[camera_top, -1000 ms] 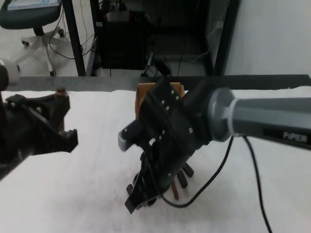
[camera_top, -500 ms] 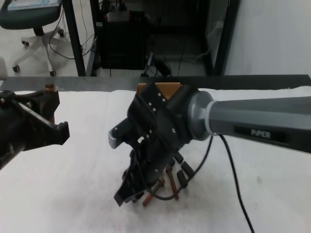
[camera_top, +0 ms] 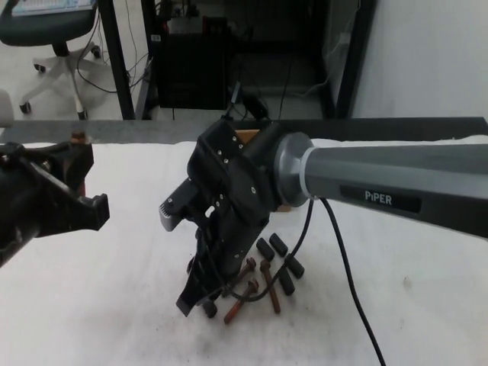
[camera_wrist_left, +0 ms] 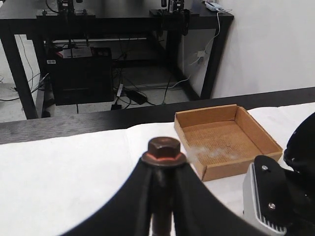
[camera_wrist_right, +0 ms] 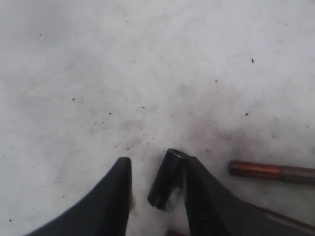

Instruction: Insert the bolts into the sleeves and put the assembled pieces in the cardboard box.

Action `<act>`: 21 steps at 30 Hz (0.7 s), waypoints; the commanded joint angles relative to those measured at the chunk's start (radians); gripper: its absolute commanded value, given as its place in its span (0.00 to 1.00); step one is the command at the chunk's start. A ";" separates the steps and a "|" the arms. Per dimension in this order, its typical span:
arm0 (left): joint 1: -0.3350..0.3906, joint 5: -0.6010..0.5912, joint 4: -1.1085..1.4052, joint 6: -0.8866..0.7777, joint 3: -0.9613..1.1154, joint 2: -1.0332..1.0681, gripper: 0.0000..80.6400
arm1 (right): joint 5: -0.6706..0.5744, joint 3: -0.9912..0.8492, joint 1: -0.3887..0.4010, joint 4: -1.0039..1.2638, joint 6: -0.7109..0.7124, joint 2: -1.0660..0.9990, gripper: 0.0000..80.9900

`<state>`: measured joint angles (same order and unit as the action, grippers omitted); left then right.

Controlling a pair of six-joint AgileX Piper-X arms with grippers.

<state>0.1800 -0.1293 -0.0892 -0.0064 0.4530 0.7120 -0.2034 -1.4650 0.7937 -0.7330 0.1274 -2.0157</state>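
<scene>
Gripping a bolt (camera_wrist_left: 166, 147) upright just under its hex head, the left gripper (camera_wrist_left: 165, 169) is hovering at the left edge of the high view with its fingers closed on the shank, well apart from the cardboard box (camera_wrist_left: 240, 167) at the far side of the white cloth (camera_top: 114, 305). The right gripper (camera_top: 195, 305) is pointing down at the cloth in the lower middle of that view, fingers partly spread, with a black sleeve (camera_wrist_right: 166, 187) sitting between them, touching one finger and apart from the other. Loose bolts (camera_top: 242, 301) and spare sleeves (camera_top: 279, 244) are lying just right of it.
</scene>
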 commanded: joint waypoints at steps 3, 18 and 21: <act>-0.003 -0.007 -0.003 0.006 0.013 -0.010 0.00 | 0.013 -0.011 -0.026 -0.055 0.008 0.007 0.42; -0.003 -0.007 -0.004 0.006 0.013 -0.010 0.00 | 0.010 -0.011 -0.025 -0.035 -0.001 -0.015 0.48; -0.003 -0.007 -0.004 0.006 0.013 -0.010 0.00 | 0.012 -0.011 -0.025 -0.044 -0.001 -0.030 0.48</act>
<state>0.1800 -0.1293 -0.1030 0.0000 0.4542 0.7120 -0.1875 -1.4657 0.7678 -0.7631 0.1296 -2.0373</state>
